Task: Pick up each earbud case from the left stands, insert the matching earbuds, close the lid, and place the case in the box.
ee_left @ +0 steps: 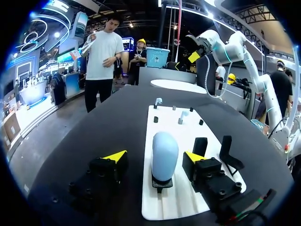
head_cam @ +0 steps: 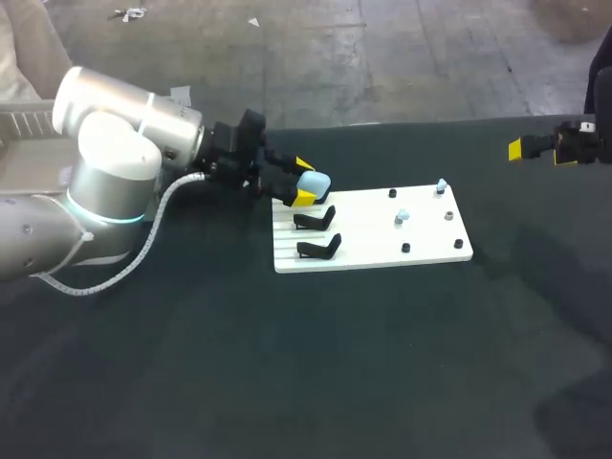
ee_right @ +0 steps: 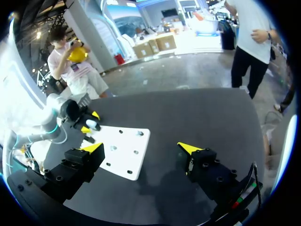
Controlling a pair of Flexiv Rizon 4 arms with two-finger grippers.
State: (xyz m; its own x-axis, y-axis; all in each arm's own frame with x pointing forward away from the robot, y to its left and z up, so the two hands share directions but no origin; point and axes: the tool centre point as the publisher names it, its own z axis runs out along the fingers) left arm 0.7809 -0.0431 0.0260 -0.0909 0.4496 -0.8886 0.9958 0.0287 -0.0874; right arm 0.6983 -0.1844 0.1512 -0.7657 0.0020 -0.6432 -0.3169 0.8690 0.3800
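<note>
Left wrist view: blue case [ee_left: 164, 155] upright on stand [ee_left: 161, 183]

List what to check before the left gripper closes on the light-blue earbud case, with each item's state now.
1. Earbud case upright on its stand: ok.
2. Case centred between the left gripper's fingers: not ok; it is nearer the right finger.
3. Both fingers touching the case: not ok; a gap shows on each side and the gripper is open.
4. Two earbuds standing on the white board ahead of the case: ok.
5. Right gripper away from the board: ok; it is open and off to one side.
</note>
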